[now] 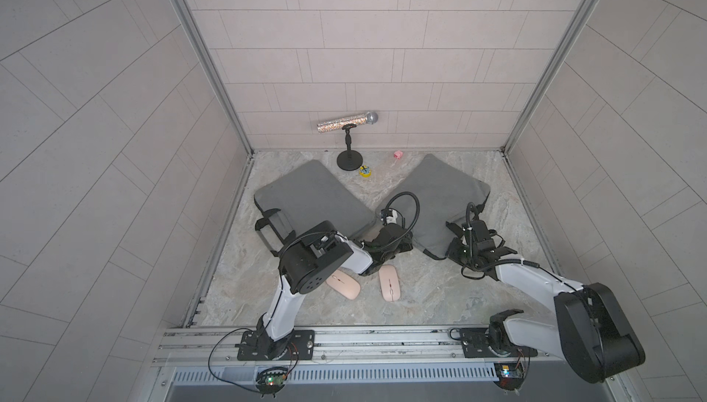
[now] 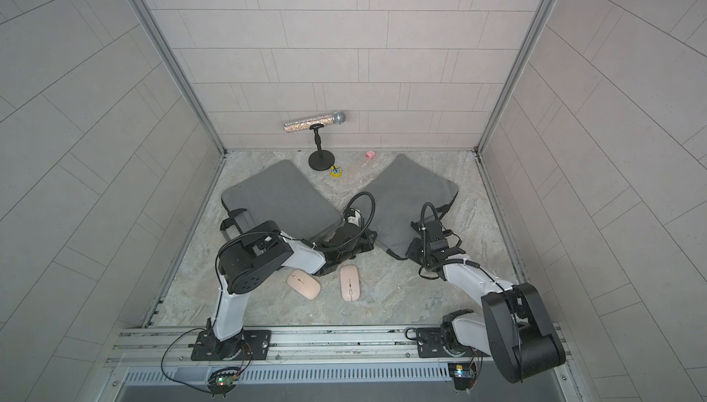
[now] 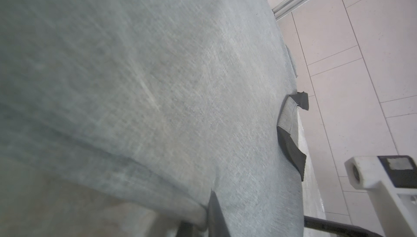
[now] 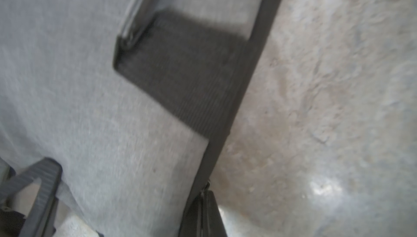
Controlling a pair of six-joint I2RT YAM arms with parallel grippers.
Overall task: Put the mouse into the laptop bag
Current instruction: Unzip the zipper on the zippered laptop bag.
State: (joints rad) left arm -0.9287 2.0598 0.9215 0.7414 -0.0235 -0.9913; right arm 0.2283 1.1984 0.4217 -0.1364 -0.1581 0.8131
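Observation:
Two pink mice lie on the marble floor in both top views, one (image 1: pixel 343 283) beside the left arm and another (image 1: pixel 390 282) right of it; neither is held. Two grey laptop bags lie flat behind them, the left (image 1: pixel 313 205) and the right (image 1: pixel 440 197). My left gripper (image 1: pixel 410 245) is at the right bag's near-left edge, and in the left wrist view it (image 3: pixel 208 215) is shut on a fold of grey fabric. My right gripper (image 1: pixel 453 251) is at that bag's near corner, and in the right wrist view it (image 4: pixel 203 198) is shut at the black zipper band (image 4: pixel 246 71).
A glittery microphone (image 1: pixel 348 122) rests on a black stand (image 1: pixel 349 159) by the back wall. Near it are a small yellow object (image 1: pixel 364 171) and a small pink one (image 1: pixel 398 155). The left bag's black handle (image 1: pixel 269 228) lies beside the left arm. Tiled walls enclose three sides.

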